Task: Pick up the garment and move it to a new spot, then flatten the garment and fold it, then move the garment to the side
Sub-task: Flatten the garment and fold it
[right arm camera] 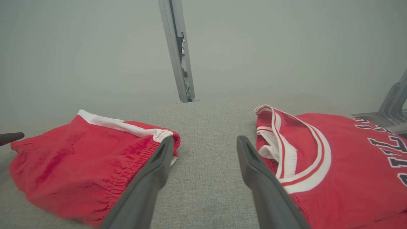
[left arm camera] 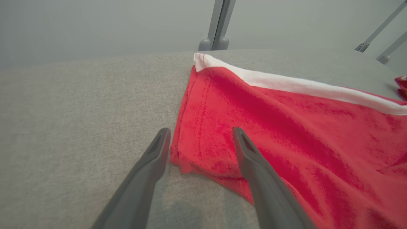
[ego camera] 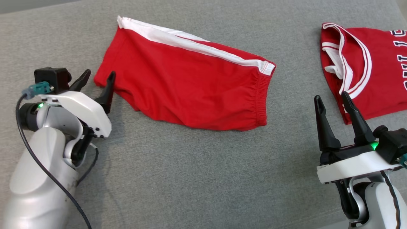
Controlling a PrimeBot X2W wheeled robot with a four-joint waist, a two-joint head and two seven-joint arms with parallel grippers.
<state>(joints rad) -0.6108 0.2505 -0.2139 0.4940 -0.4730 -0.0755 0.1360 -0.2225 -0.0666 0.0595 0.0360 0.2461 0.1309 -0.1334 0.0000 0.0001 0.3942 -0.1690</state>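
- Shorts (ego camera: 187, 92) lie on your grey counter (ego camera: 190, 178).
- Your left claw (ego camera: 99, 74) stands wide astride their hem corner.
- Your right claw (ego camera: 331, 95), wide too, sits near their waistband.

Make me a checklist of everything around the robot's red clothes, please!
Surface: grey cloth surface, flat.
Job's things: red shorts with a white stripe, lying mostly flat.
Clutter: red jersey at the robot's right, apart from the shorts.
Grippers: left gripper open, fingers either side of the shorts' corner; right gripper open between the two garments, holding nothing.
Cables: dark cable looping loose behind the left gripper.
Surroundings: metal posts behind the surface.
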